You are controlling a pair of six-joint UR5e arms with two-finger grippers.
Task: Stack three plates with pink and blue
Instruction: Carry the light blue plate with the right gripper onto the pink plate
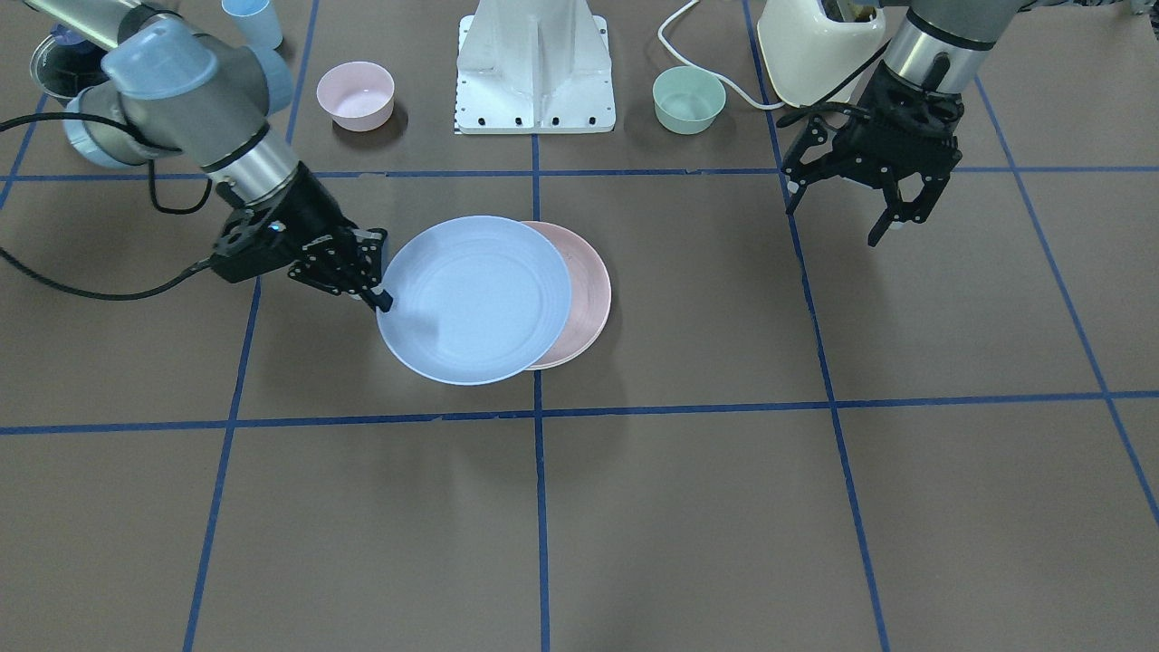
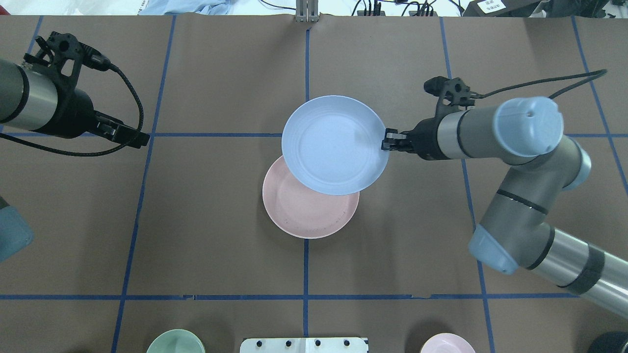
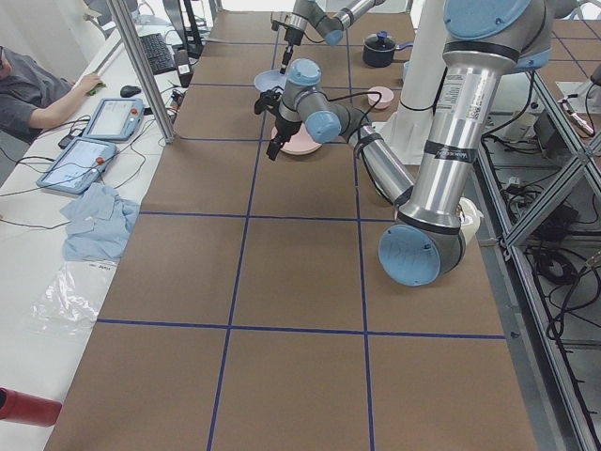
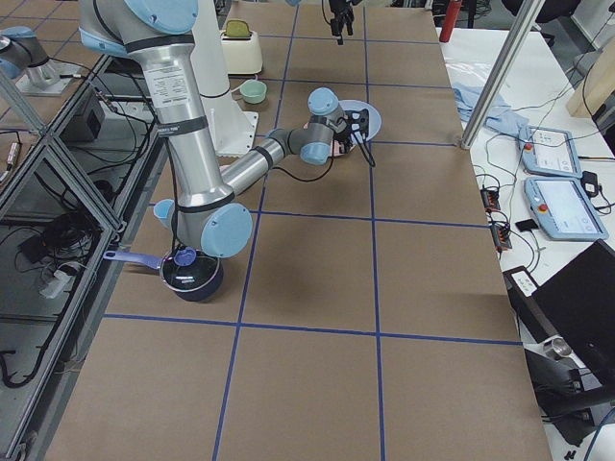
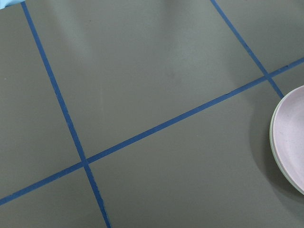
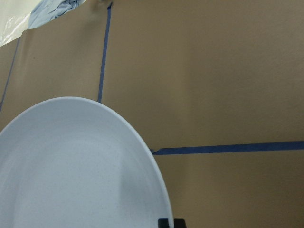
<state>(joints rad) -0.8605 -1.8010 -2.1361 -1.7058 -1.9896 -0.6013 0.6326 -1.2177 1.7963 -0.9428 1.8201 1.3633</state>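
While the blue plate (image 1: 475, 299) was held skewed over the pink plate (image 1: 590, 292), partly overlapping it, the stack looked two-thirds done: a paler edge beneath the pink seemed the cream plate (image 5: 272, 142). Blue wanted centring and release. At its rim the right gripper (image 1: 378, 294) pinched tight; the left gripper (image 1: 838, 217) gaped empty, well apart.

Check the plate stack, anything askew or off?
The blue plate is well off-centre over the pink plate, shifted away from the robot's base, leaving a wide pink crescent uncovered. The right gripper pinches its rim, so this looks mid-placement, not a settled stack. Nothing looks spilled or damaged.
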